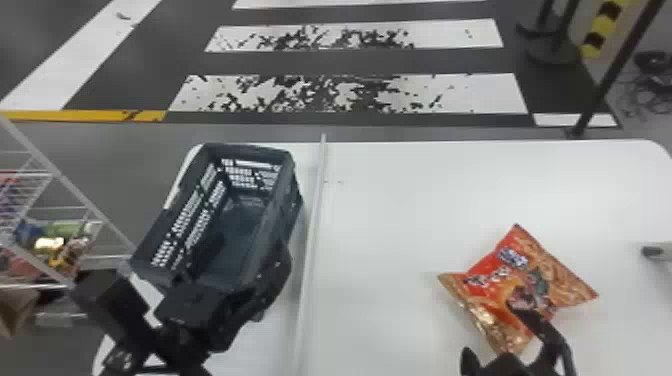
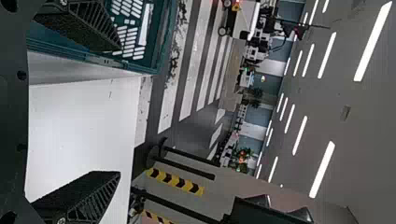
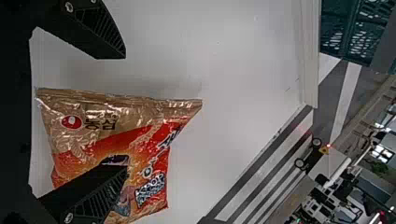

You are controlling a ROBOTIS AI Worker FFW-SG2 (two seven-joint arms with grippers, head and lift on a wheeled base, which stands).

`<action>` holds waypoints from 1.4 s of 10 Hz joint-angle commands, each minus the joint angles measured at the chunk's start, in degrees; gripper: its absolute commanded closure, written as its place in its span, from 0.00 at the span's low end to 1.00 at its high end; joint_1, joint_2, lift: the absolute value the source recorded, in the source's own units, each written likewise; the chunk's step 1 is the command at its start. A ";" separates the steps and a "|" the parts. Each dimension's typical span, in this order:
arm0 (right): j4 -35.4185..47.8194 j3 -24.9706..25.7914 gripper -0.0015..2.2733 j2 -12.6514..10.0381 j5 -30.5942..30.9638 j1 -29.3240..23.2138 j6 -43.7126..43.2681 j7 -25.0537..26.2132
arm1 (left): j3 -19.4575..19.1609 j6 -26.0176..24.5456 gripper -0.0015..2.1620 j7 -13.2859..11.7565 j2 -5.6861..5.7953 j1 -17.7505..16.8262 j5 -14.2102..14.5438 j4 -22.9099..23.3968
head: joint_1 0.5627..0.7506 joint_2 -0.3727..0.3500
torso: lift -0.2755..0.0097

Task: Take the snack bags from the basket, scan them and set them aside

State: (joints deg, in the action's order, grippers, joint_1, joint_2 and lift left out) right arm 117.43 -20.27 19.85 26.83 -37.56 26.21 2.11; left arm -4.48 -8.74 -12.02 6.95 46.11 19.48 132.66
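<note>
A white, smooth-topped table [image 1: 390, 200] with rounded far corners spans the work area. At its near edge, the black two-fingered right gripper [image 1: 492, 332] stands open, one finger overlapping the snack bag in view and the other clear of its crimped edge; whether that finger touches the bag, I cannot tell. The black left gripper [image 1: 235, 285] is at the near end of the basket, its fingers spread wide with nothing between them.

The snack bag [image 1: 525, 280], a glossy, pillow-shaped packet in red, orange and gold, lies on the table's right part. A long, thin, pale grey strip [image 1: 312, 225] runs between it and the basket [image 1: 295, 200], a dark blue-green plastic one with slotted walls, on the left part of the table.

To the left of the table stands a white wire rack [image 1: 50, 175] holding colourful packages [image 1: 55, 245]. Beyond, the dark grey floor bears broad white stripes [image 1: 465, 92], scuffed with black, and black posts [image 1: 615, 65] rise at the right.
</note>
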 commanded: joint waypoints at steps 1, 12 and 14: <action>-0.80 -0.04 0.04 0.10 0.15 1.61 3.46 0.00 | -0.01 -0.54 0.02 -0.29 0.26 -0.32 0.55 -0.12 | 0.70 0.62 | 0.70; 7.11 18.77 0.99 -3.06 -22.53 0.12 -7.08 -5.89 | -0.45 -6.69 0.02 -1.25 0.00 -2.17 2.75 -1.17 | 0.70 0.48 | 0.70; 13.70 30.02 0.99 -7.63 -40.37 0.03 0.30 -11.69 | 0.17 -6.69 0.02 -1.43 -0.09 -2.87 2.66 -1.26 | 0.70 0.43 | 0.70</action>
State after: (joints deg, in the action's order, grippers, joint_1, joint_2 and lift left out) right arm 129.51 6.88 13.06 -8.61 -37.53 24.32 -9.55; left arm -4.45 -15.42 -13.42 6.89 43.37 22.14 131.36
